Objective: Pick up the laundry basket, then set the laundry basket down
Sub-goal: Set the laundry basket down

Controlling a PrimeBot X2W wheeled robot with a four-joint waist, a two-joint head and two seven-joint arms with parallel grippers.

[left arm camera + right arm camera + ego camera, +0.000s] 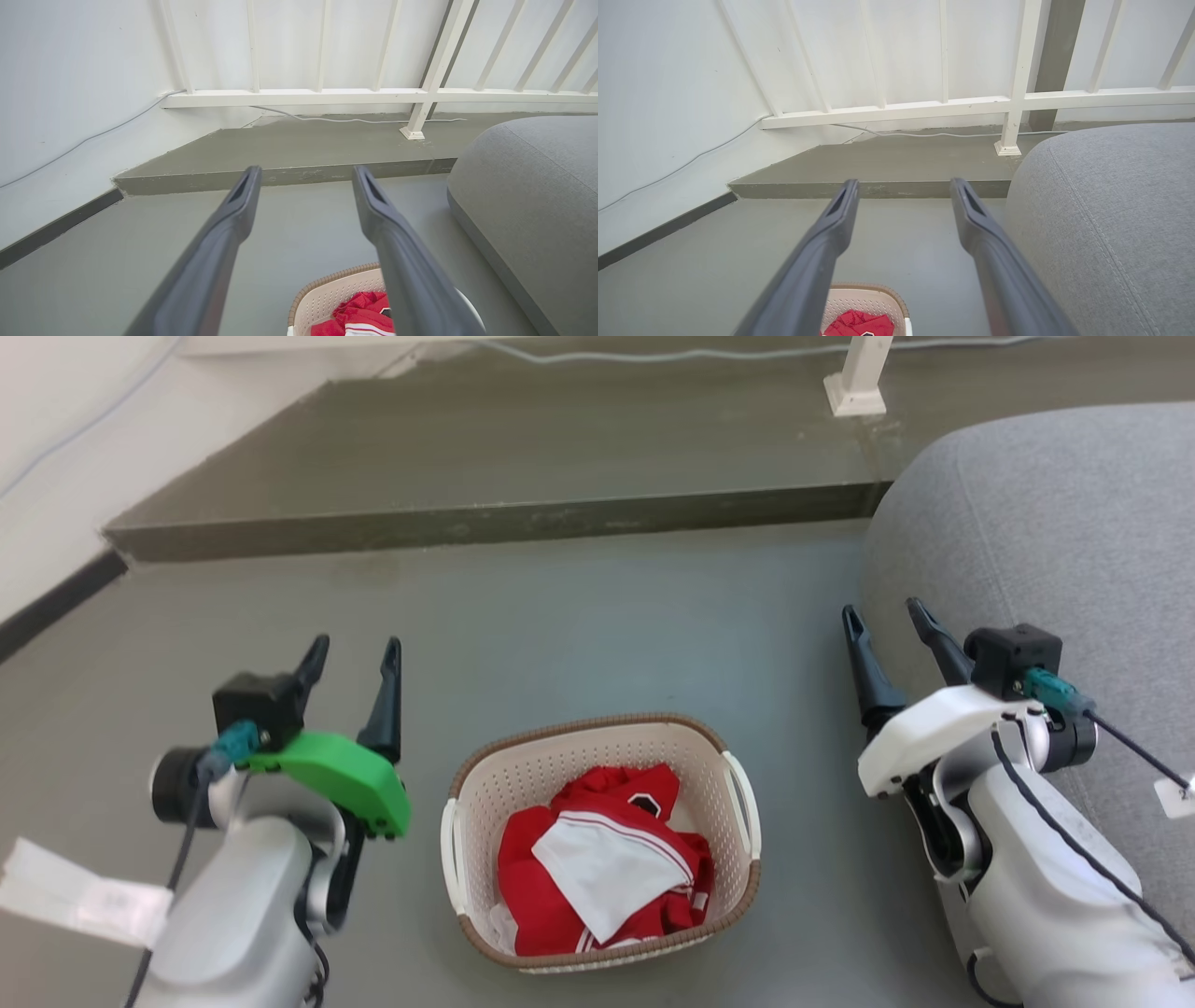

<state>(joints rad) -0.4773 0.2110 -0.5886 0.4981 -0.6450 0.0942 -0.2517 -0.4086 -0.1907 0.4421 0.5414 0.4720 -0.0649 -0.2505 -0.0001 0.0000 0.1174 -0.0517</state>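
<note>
The cream laundry basket with a brown rim and white side handles stands on the grey floor between my arms, with red and white clothes inside. My left gripper hovers open to its left, apart from it, nothing between the fingers. To the basket's right my right gripper is open too, beside the grey cushion. The basket's far rim peeks between the left fingers in the left wrist view, where the left gripper is open. Its corner shows low in the right wrist view under the open right gripper.
A large grey cushion or sofa fills the right side, close to my right arm. A raised concrete step runs across ahead, with a white railing post and a cable on it. A white wall with dark skirting lies left.
</note>
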